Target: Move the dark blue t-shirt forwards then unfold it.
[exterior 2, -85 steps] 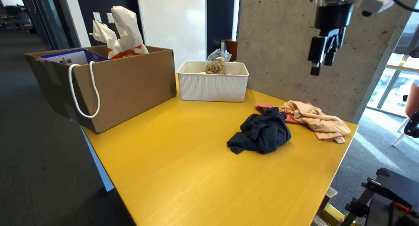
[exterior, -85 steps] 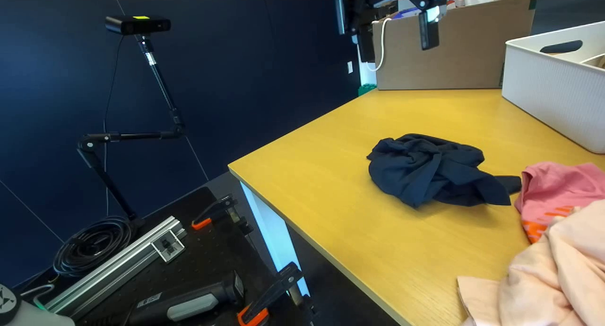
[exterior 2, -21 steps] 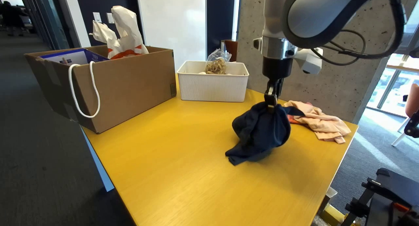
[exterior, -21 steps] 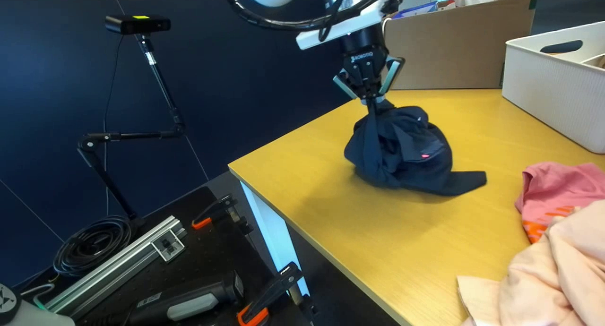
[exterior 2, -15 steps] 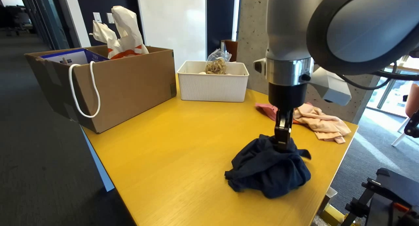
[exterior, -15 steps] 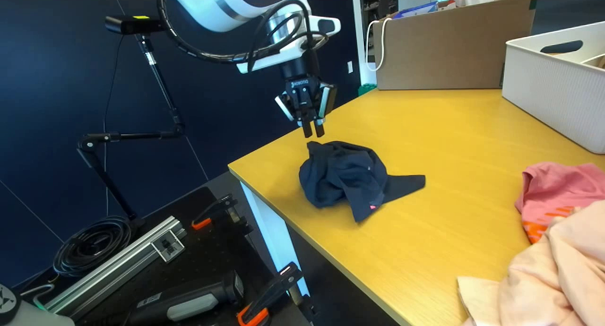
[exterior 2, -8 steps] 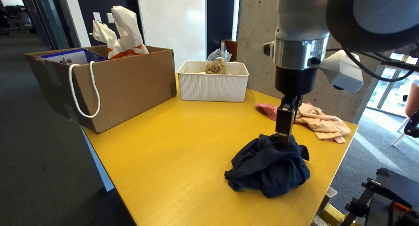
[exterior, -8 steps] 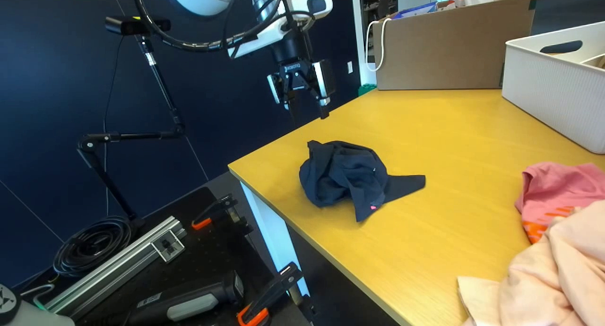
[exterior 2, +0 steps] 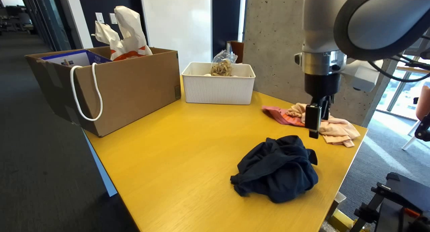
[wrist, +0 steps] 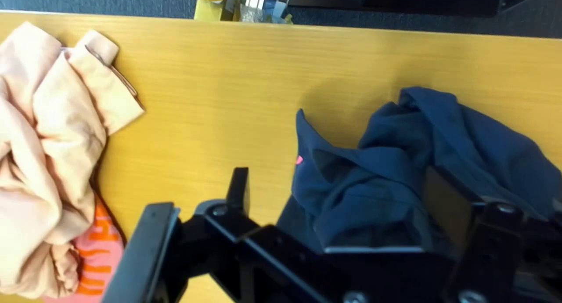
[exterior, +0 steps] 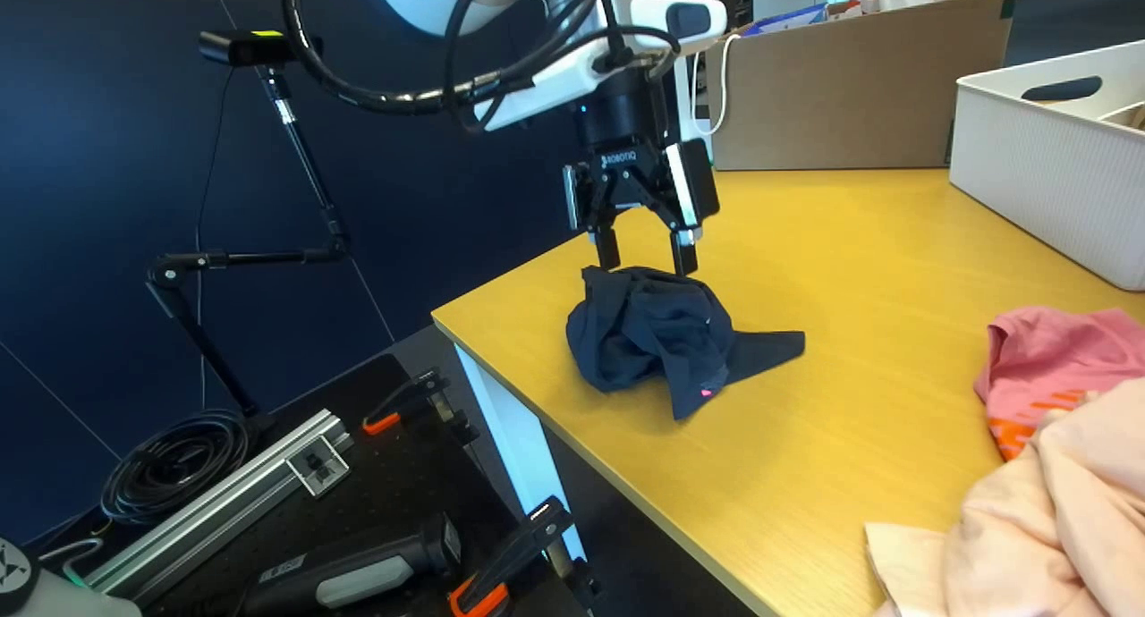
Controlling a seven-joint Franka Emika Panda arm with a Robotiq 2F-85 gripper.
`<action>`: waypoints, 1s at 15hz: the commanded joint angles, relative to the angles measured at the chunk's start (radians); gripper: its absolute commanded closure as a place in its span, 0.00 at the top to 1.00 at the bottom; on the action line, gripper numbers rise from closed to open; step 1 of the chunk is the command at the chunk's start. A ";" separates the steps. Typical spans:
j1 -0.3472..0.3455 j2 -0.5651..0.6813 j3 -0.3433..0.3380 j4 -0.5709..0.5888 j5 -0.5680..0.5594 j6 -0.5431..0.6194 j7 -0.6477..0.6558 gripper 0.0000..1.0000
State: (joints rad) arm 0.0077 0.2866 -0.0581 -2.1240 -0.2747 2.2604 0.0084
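Gripper [exterior: 646,252] just above mid-frame in an exterior view, pointing down, fingers [exterior: 685,254] spread wide, grasp empty. Dark blue t-shirt [exterior: 648,331] below it, centre of frame: bunched heap on the yellow table [exterior: 805,474], one flat strip poking out rightward, small pink mark near the lower corner. Wrist view: t-shirt takes up much of the right half; one finger over tabletop left of it, its partner across the cloth. Peach garment [wrist: 57,162] along the left edge, lying over a pink garment [wrist: 99,254] with orange print. In an exterior view, cardboard box [exterior 2: 137,84] at left, white bin [exterior 2: 218,90] upper centre, t-shirt lower right of centre; gripper above and right of it, tabletop showing between fingertip and cloth.
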 commanded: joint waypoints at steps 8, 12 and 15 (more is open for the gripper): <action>0.019 0.200 -0.004 0.099 -0.130 -0.022 -0.127 1.00; 0.031 0.256 -0.003 0.151 -0.157 -0.003 -0.140 0.75; 0.040 0.256 -0.004 0.138 -0.168 0.016 -0.137 0.58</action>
State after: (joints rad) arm 0.0411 0.5352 -0.0637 -1.9917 -0.4140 2.2611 -0.1201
